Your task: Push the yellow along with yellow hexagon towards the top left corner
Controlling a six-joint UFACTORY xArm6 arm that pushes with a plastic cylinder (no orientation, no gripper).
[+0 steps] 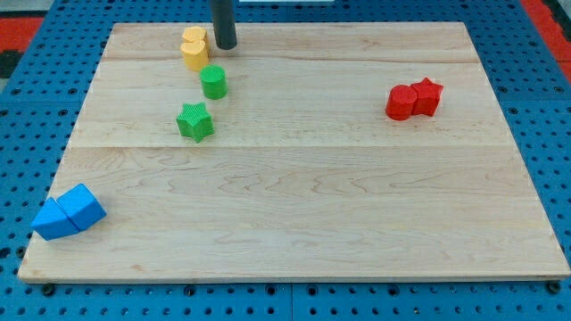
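Two yellow blocks sit touching near the view's top, left of centre: a yellow block (194,37) behind and a yellow heart (194,55) in front of it. My tip (226,45) stands just to the right of the yellow pair, close to them; I cannot tell if it touches. The rod rises out of the view's top.
A green cylinder (213,82) lies just below the yellow pair, a green star (194,121) below that. Two red blocks (414,99) touch at the right. Two blue blocks (69,212) touch at the bottom left, near the wooden board's edge (53,178).
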